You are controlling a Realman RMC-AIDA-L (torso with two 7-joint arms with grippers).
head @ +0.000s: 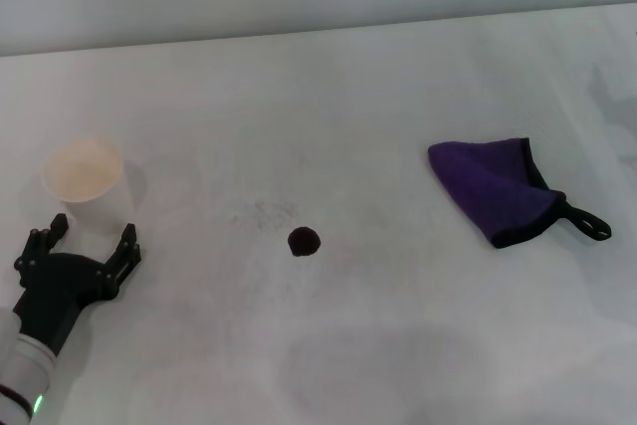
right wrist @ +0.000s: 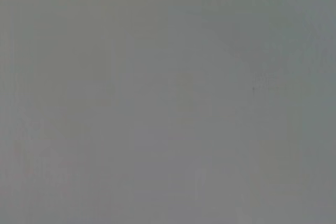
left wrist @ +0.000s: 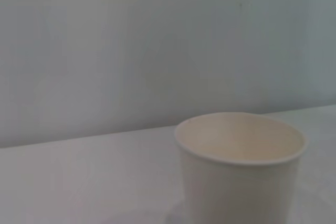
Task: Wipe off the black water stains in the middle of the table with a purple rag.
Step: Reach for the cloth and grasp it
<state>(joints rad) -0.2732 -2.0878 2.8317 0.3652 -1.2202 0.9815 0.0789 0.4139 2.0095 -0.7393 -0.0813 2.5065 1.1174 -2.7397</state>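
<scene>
1. Fingers (head: 127,243) of the left end effector (head: 92,238) stand spread wide and hold nothing; its black body sits at the near left of the surface (head: 398,345), pointing away from the robot toward the paper cup (head: 86,184).
2. Just beyond those fingertips stands the paper cup, upright, cream-coloured and open at the top. It lies partly between the two finger ends, though I cannot tell whether they touch it. The left wrist view shows the same cup (left wrist: 240,169) close up, with a pale wall behind it.
3. Near the middle of the white surface lies the black water stain (head: 304,241), a small round dark blot, well apart from both the cup and the cloth.
4. Just past the blot and slightly to its left is a faint grey speckled smudge (head: 261,213).
5. Farther back and to the right lies the purple rag (head: 490,189), folded to a rough triangle and flat on the surface, with black edging along its right side and a small black loop (head: 589,223) trailing from its near right corner.
6. The right end effector appears in no view; the right wrist view gives only a plain grey field, so I cannot tell how it is set.
</scene>
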